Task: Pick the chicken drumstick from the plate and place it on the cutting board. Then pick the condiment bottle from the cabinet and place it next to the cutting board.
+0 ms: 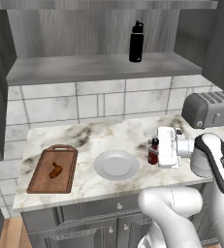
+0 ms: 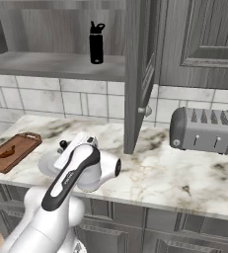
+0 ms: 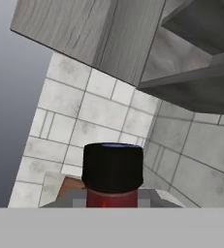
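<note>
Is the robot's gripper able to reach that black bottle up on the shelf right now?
Probably not yet: the gripper looks busy, closed on the condiment bottle down at the counter, while the black bottle stands high on the cabinet shelf, unobstructed.

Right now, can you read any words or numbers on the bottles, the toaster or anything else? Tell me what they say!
No words or numbers can be read anywhere.
Condiment bottle: its label is too small and blurred to read.
Black bottle on the cabinet shelf: plain, no writing.
Toaster: no brand or markings to see.
Cutting board and plate: no writing.
</note>
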### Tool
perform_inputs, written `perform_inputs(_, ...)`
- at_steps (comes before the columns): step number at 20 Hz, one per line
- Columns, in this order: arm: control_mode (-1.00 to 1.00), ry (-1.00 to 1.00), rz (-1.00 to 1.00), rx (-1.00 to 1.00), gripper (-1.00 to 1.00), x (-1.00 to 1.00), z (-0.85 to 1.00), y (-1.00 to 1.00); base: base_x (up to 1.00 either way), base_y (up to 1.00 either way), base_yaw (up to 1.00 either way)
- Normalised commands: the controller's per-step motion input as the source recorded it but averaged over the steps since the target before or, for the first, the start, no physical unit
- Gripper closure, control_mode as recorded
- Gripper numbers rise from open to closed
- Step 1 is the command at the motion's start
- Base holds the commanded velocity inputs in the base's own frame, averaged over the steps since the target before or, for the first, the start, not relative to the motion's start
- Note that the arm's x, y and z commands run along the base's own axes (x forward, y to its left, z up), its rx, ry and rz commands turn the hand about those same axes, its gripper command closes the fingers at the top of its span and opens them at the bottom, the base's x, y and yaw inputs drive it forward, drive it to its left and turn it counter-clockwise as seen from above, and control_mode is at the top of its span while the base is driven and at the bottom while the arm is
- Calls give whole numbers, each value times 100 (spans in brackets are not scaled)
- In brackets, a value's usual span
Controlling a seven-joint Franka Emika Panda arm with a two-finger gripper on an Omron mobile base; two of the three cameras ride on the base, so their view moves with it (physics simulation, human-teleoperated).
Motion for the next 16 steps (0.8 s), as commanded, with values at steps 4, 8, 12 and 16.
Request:
perform_inputs(4,-100,0,0,9,100,2,-29,-9,0,0,0)
perform_inputs(8,-100,0,0,9,100,5,-27,0,0,0,0)
perform_inputs(12,-100,0,1,10,100,15,-15,0,0,0,0)
perform_inputs(16,-100,0,2,10,100,17,-13,0,0,0,0)
